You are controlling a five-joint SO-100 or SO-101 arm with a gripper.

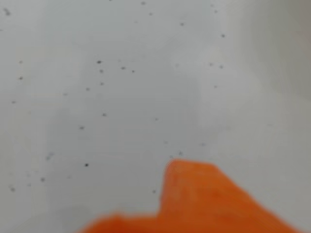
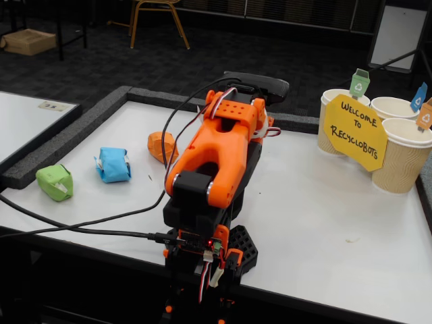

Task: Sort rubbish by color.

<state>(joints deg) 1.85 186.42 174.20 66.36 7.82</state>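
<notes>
A green wad (image 2: 54, 182), a light blue wad (image 2: 113, 165) and an orange wad (image 2: 159, 146) lie on the white desk (image 2: 324, 223), black-speckled in the wrist view. The arm (image 2: 219, 152) is orange; the cups (image 2: 405, 155) are beige behind a yellow sign (image 2: 354, 131).

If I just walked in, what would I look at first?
Probably the big orange arm, folded up in the middle of the white table in the fixed view. Next, three bright wads to its left: green at the table's edge, blue beside it, and orange partly behind the arm. On the right stand paper cups with a yellow sign reading "Welcome to Recyclobots".
</notes>
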